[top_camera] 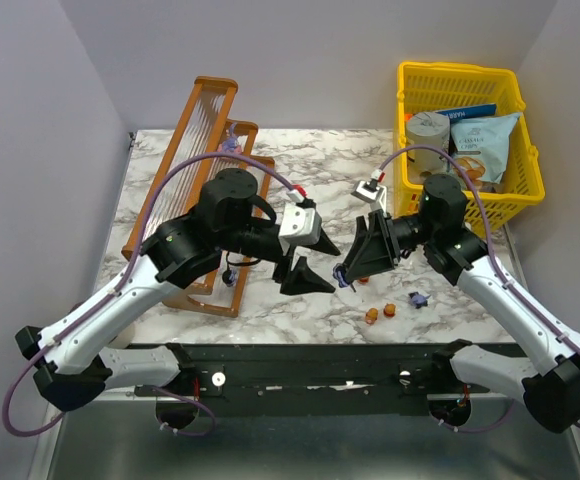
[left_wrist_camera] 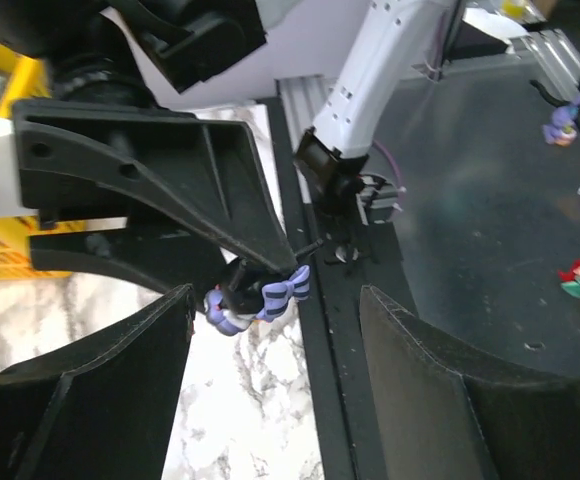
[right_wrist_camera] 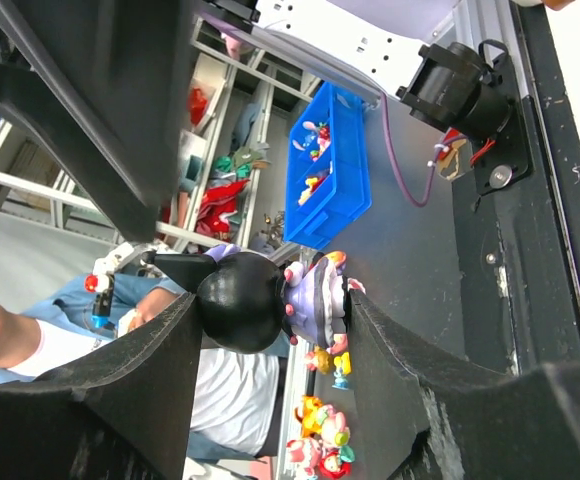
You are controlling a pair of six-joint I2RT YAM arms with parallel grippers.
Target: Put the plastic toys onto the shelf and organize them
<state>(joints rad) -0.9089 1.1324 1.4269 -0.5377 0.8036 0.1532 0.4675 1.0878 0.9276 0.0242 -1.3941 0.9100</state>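
My right gripper [top_camera: 344, 274] is shut on a small figurine [top_camera: 347, 283] with a black head and purple dress, held above the marble table. In the right wrist view the figurine [right_wrist_camera: 270, 292] sits squeezed between the fingers of that gripper [right_wrist_camera: 275, 305]. My left gripper [top_camera: 328, 268] is open and empty, facing the right gripper closely. Its wrist view [left_wrist_camera: 275, 345] shows the purple figurine [left_wrist_camera: 260, 298] just beyond its fingertips. Two orange toys [top_camera: 380, 313], a purple toy [top_camera: 419, 298] and another orange one [top_camera: 364, 281] lie on the table. The wooden stepped shelf [top_camera: 192, 160] stands at the left, partly under my left arm.
A yellow mesh basket [top_camera: 458, 76] with snack packets and a can stands at the back right. The small white object [top_camera: 370, 190] left of it is my right wrist camera. A small purple thing [top_camera: 232, 144] sits on the shelf. Walls close in on the left and right.
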